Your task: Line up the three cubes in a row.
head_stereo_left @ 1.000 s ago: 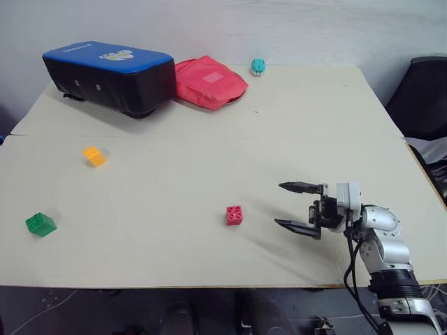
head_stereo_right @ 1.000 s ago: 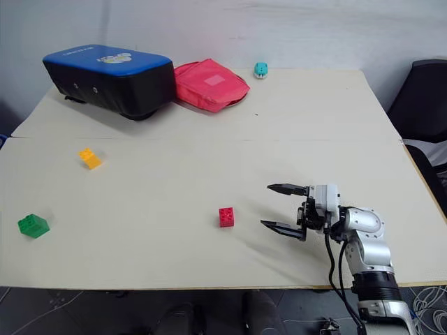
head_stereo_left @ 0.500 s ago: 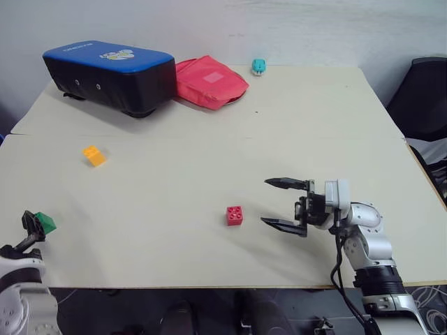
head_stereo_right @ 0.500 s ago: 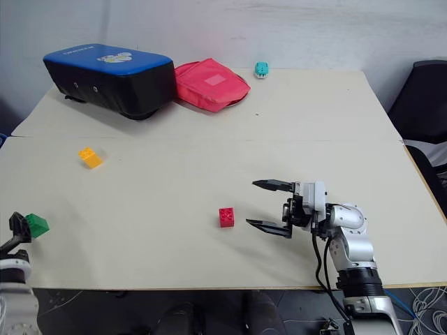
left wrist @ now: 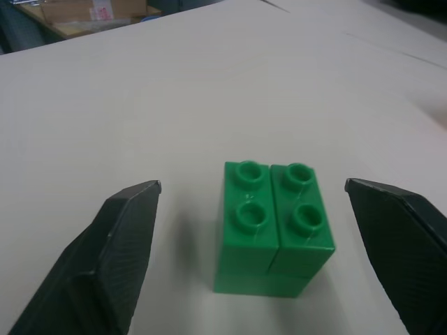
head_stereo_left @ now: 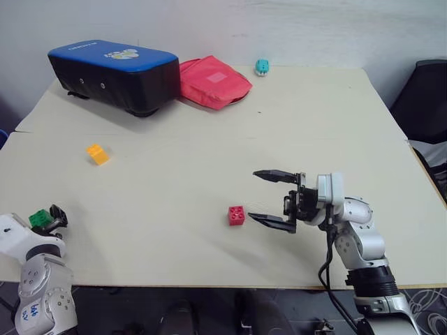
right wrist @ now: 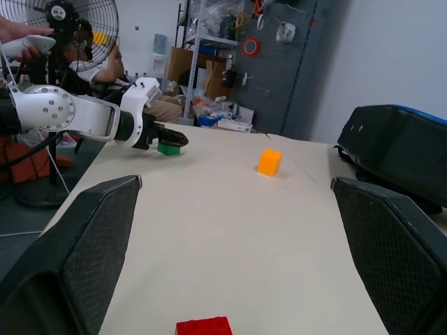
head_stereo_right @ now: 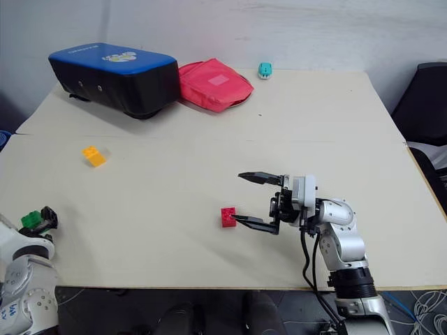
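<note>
A: Green block point(left wrist: 273, 227) sits in the near-left part of the tabletop point(head_stereo_left: 209, 139), about eight o'clock from the middle, squarely between the fingers of the left claw point(head_stereo_left: 46, 219). Those fingers stand apart on either side of it with a gap on each side, so nothing is gripped yet.

B: And the other two?

A: Red block point(head_stereo_left: 236, 216) lies near the front centre, well below the height of the right claw point(head_stereo_left: 269, 197). That claw gapes wide and empty, pointing toward nine o'clock. Orange block point(head_stereo_left: 97, 153) lies well apart, toward ten o'clock, near the black-and-blue case point(head_stereo_left: 112, 75).

B: What could go wrong?

A: On the left, I'd judge an uneven squeeze could push the block aside, or twist it so it comes up crooked. On the right, the claw is still well above the red block; closing at this height would catch only air.

B: Anything else nearby?

A: A pink pouch point(head_stereo_left: 213, 82) and a small teal toy point(head_stereo_left: 262, 66) at twelve o'clock, far from both claws.
</note>
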